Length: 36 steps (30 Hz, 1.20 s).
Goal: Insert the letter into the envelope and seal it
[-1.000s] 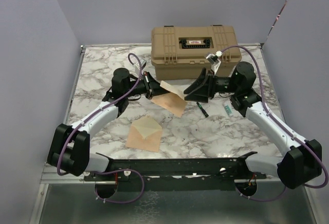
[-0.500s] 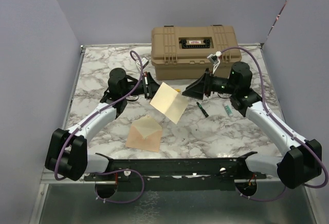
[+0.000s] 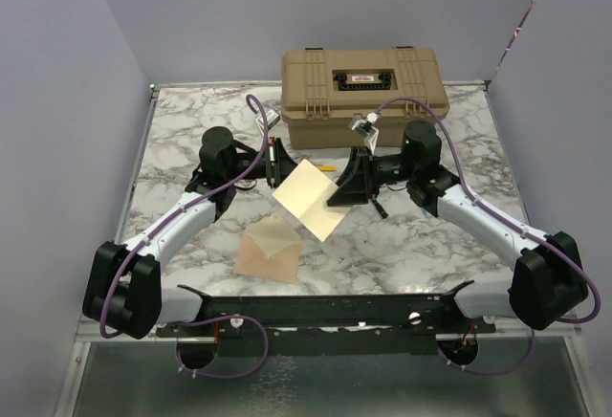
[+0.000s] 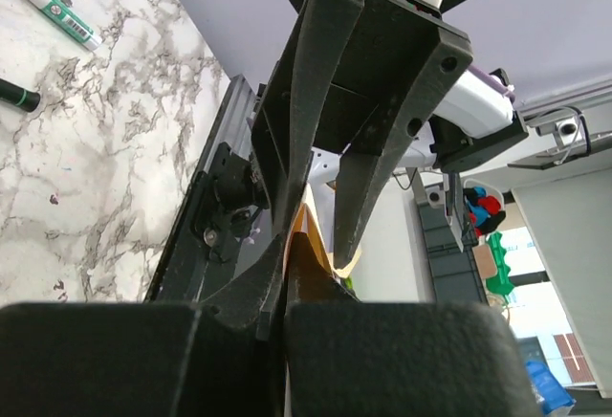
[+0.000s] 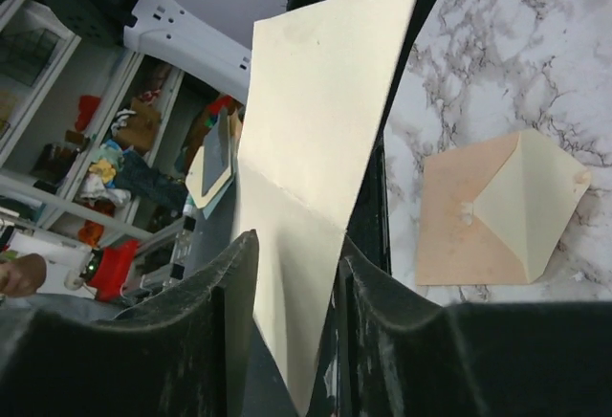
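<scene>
The letter, a plain pale tan sheet, hangs tilted in the air above the table's middle. My left gripper is shut on its upper left edge; the left wrist view shows only a thin tan sliver of the letter between my shut left gripper's fingers. My right gripper is open, its fingers on either side of the letter's right edge. In the right wrist view the letter stands in the gap of the right gripper. The envelope lies on the table below with its pale yellow flap open. It also shows in the right wrist view.
A tan plastic case stands at the back of the marble table. A black marker lies right of the letter, under the right arm. A small white tube lies near it. Purple walls close in both sides.
My left gripper has raised the held letter a little and tilted it up. My right gripper has moved left, and its open fingers now straddle the letter's right edge.
</scene>
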Each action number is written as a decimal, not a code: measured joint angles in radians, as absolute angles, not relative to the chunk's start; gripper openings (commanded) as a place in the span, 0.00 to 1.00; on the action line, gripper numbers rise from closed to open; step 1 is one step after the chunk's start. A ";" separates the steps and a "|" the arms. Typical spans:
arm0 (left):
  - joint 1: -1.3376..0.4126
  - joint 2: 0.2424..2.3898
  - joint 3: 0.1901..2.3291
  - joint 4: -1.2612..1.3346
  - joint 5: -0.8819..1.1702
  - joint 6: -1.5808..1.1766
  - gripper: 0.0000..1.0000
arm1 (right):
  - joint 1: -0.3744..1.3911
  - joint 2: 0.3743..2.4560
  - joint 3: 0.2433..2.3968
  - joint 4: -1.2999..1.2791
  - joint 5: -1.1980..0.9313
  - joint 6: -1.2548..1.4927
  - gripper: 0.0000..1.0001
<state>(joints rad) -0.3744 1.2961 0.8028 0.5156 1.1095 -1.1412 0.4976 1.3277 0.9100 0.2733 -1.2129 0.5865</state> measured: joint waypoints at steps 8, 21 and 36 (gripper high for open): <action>-0.360 1.296 0.805 0.505 1.116 -1.127 0.16 | 0.497 1.327 0.886 0.343 -1.232 0.635 0.01; -0.200 1.346 1.028 -0.327 0.602 -0.594 0.71 | 0.497 1.358 0.961 -0.004 -0.881 0.448 0.01; -0.285 1.158 1.024 -0.273 0.633 -0.451 0.79 | 0.496 1.394 0.964 0.058 -0.938 0.496 0.01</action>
<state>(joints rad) -0.2848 1.1580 1.0241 -0.2733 0.6331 -0.4507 0.4957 1.3941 0.9638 0.0582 -0.9382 0.4965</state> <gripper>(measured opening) 0.783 0.006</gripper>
